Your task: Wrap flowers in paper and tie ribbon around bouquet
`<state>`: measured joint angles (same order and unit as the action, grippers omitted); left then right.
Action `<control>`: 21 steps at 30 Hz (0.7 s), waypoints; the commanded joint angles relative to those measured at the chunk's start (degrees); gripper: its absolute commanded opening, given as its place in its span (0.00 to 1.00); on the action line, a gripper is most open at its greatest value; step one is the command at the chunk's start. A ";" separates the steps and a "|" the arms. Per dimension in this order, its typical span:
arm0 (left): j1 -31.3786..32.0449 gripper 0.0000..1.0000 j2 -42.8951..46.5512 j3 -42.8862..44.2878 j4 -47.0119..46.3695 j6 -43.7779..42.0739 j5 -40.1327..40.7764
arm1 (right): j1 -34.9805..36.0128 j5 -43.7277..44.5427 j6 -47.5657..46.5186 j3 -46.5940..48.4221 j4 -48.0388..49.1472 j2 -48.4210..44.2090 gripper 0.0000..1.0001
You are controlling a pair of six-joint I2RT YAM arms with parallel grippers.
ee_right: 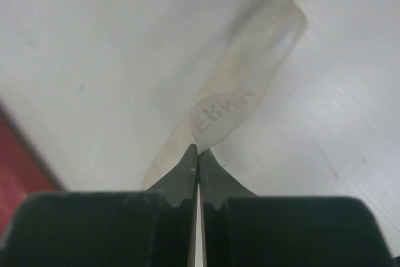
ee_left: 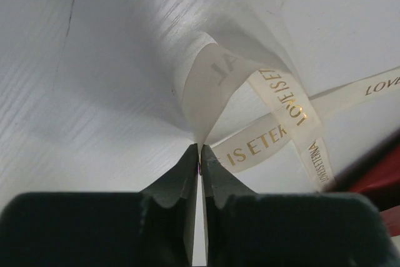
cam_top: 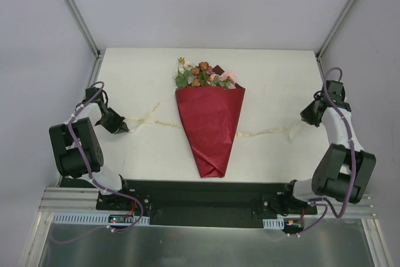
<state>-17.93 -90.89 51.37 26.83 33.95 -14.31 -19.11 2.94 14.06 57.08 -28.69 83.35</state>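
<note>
The bouquet (cam_top: 209, 123) lies mid-table: pink, cream and rust flowers (cam_top: 203, 74) at its far end, in a cone of dark red paper (cam_top: 210, 130) pointing toward me. The cream ribbon (cam_top: 153, 119) passes under the cone and comes out on both sides, its right length (cam_top: 265, 132) running toward the right arm. My left gripper (cam_top: 123, 128) is shut on the ribbon's left end, a looped stretch with gold lettering (ee_left: 275, 114) rising from its fingertips (ee_left: 200, 154). My right gripper (cam_top: 299, 124) is shut on the ribbon's right end (ee_right: 240, 95), pinched at its fingertips (ee_right: 199, 154).
White table (cam_top: 144, 79) with metal frame posts at its back corners. A black base strip (cam_top: 206, 195) runs along the near edge between the arm bases. Red paper shows at the edges of the left wrist view (ee_left: 378, 182) and the right wrist view (ee_right: 19, 167).
</note>
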 commanded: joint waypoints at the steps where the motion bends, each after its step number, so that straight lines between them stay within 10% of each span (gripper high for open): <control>1: 0.27 0.00 0.53 2.07 -2.04 -0.74 -1.95 | 8.11 -2.06 -2.46 2.07 -1.01 -11.26 0.01; 11: 2.63 0.00 28.55 -11.27 -2.83 -0.47 -2.31 | 47.61 -5.76 -3.87 11.11 5.03 -18.50 0.01; 21: 15.30 0.00 62.40 -16.39 -2.66 4.79 4.81 | 67.71 -19.80 4.12 25.52 27.53 6.62 0.01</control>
<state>-2.61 -34.54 37.23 23.14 34.46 -14.83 46.13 -8.80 12.97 75.88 -12.99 80.73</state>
